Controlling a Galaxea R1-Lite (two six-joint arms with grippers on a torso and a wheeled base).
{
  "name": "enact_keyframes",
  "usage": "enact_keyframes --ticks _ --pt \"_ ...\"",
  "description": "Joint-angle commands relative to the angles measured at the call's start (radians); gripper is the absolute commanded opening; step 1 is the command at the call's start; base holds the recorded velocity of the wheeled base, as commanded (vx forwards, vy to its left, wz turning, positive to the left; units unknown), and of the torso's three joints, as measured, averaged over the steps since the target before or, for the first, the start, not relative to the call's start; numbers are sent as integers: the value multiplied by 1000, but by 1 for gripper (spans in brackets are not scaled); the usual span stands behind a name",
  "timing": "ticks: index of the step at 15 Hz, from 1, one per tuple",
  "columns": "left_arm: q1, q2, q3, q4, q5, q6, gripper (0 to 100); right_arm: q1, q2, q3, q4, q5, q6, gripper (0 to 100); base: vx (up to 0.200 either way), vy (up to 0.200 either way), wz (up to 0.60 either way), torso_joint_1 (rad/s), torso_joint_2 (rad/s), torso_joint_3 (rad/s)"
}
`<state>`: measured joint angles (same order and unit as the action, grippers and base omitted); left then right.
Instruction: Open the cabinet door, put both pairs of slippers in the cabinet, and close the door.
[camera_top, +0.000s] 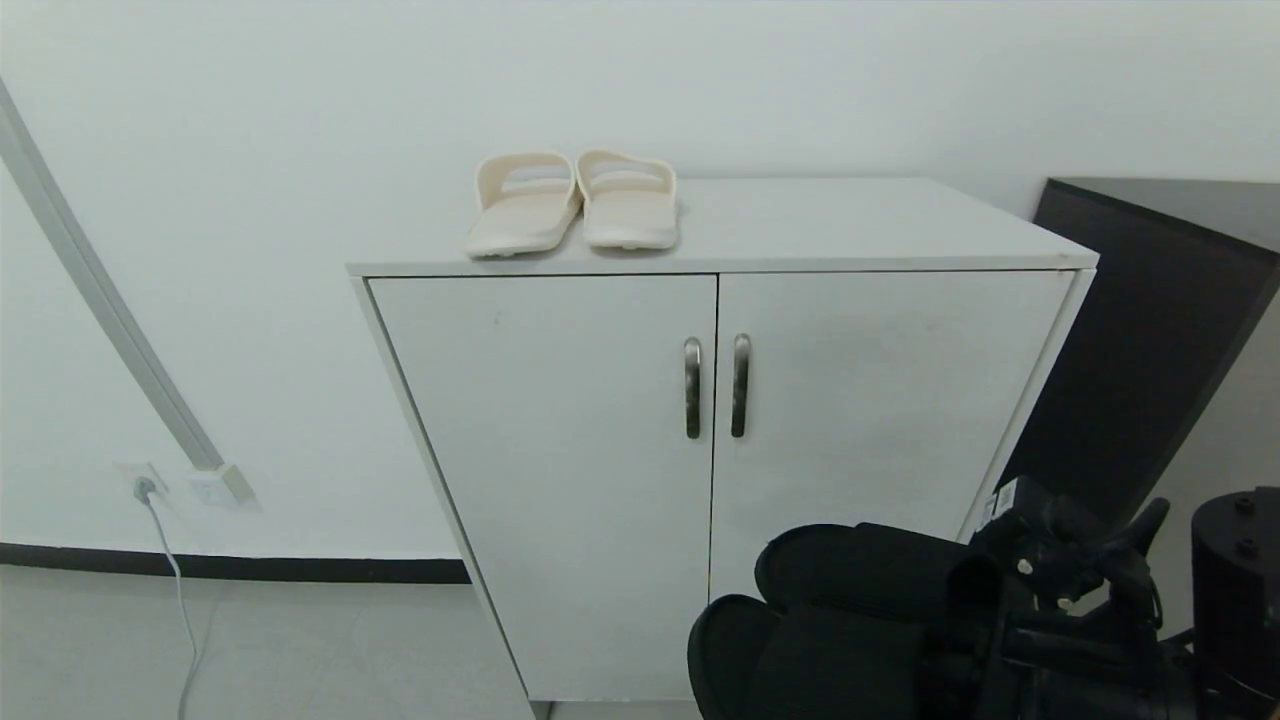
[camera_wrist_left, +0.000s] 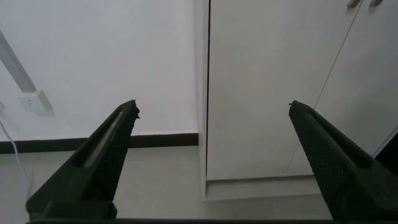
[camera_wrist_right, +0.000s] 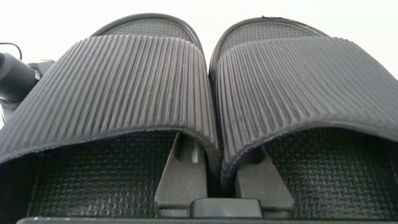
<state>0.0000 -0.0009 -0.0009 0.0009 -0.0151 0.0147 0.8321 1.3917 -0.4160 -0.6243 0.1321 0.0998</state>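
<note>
We see right gripper (camera_wrist_right: 217, 169) clamping black slippers (camera_top: 830, 610) low before closed cabinet doors (camera_top: 545, 450); left gripper (camera_wrist_left: 212, 107) spread wide, empty; handles (camera_top: 692, 388) above.

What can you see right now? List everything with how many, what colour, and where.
cabinet: one, white, against the wall, both doors shut
door handles: two, grey metal, upright, side by side where the doors meet
beige slippers: one pair, cream, on the cabinet top, toward its left
black slippers: one pair, black, held low in front of the right door
dark unit: one, near black, right of the cabinet
wall sockets: two, white, low on the wall left of the cabinet
cable: one, grey, from the left socket down to the floor
conduit: one, grey, slanting down the wall
left gripper: black, open, low near the cabinet's left edge
right gripper: black, shut on the black slippers
</note>
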Motion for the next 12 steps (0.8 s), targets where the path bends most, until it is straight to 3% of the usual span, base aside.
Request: enact_keyframes --ticks 1,6,11,12 --pt "0 1 -1 1 0 8 100 1 0 2 0 0 0 0 0 0 0 -95 447 354" --pt "2 1 -1 1 -2 10 100 1 4 3 0 0 -2 0 0 0 0 -37 431 381" --pt "2 1 -5 -2 -11 13 100 13 4 3 0 0 -14 0 0 0 0 0 25 22" --pt "0 10 -19 -4 -14 37 100 13 6 3 0 1 -14 0 0 0 0 0 0 0"
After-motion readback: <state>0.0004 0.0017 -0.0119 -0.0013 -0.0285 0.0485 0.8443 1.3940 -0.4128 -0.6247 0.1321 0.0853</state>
